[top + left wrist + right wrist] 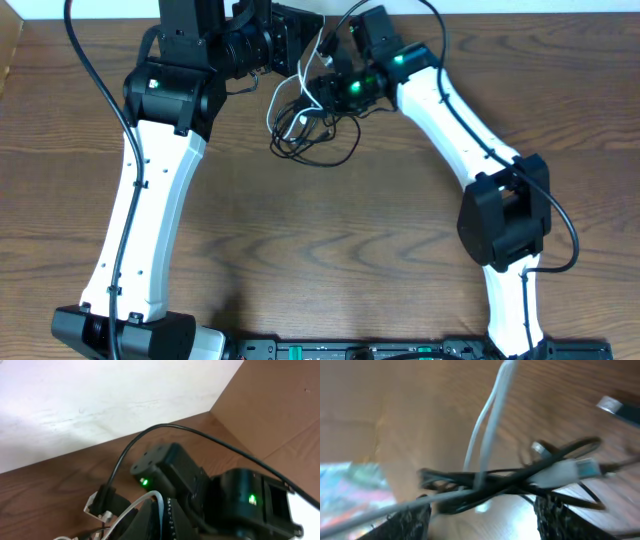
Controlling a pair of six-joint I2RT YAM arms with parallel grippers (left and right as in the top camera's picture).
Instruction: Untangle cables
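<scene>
The white cable (281, 97) and the black cable (338, 152) hang tangled in a small bundle over the far middle of the table. My left gripper (303, 62) is shut on the white cable, which runs between its fingers (162, 510) in the left wrist view (142, 505). My right gripper (322, 95) is open right beside it. In the right wrist view the black cable (470, 480) and the white cable (490, 425) cross just ahead of its spread fingers (480, 522). A white plug (565, 470) lies in the bundle.
The brown wooden table (330, 260) ends at a white wall (100, 395) close behind the grippers. A cardboard panel (280, 405) stands at the far left. A thick black arm wire (175, 430) arches over the right wrist. A silver plug (97, 506) hangs near the left fingers.
</scene>
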